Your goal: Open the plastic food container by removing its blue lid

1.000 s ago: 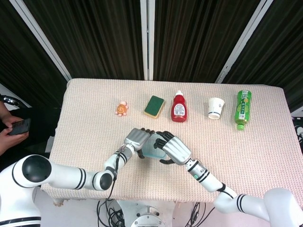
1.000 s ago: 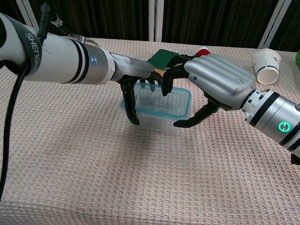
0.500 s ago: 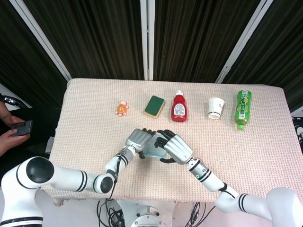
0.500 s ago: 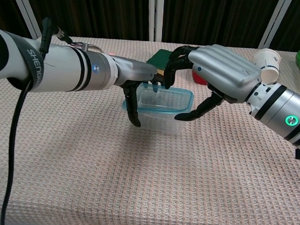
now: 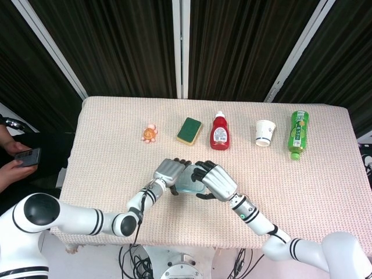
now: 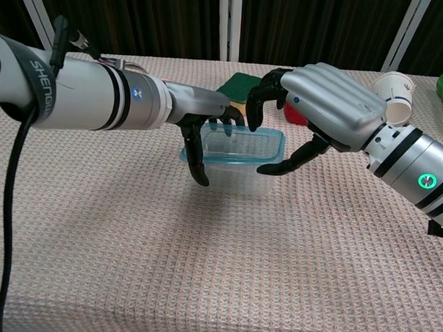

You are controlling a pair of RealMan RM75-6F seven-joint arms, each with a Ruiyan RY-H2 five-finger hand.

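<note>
The clear plastic container (image 6: 236, 174) with its blue lid (image 6: 233, 143) stands on the cloth between my two hands. My left hand (image 6: 198, 115) holds its left end, thumb down the near side and fingers over the far rim. From the right, my right hand (image 6: 323, 104) pinches the lid, fingers hooked over the far edge and thumb under the near right corner. The lid's right end sits slightly higher than its left. In the head view most of the container's lid shows between the left hand (image 5: 168, 171) and the right hand (image 5: 215, 180).
Along the back of the table lie a small orange toy (image 5: 150, 133), a green sponge (image 5: 189, 130), a red sauce bottle (image 5: 219, 131), a paper cup (image 5: 264, 133) and a green bottle (image 5: 298, 134). A person holding a phone (image 5: 26, 156) is at the left edge.
My right hand has risen a little and drawn the lid's right end up with it. The left hand has kept its hold on the container.
</note>
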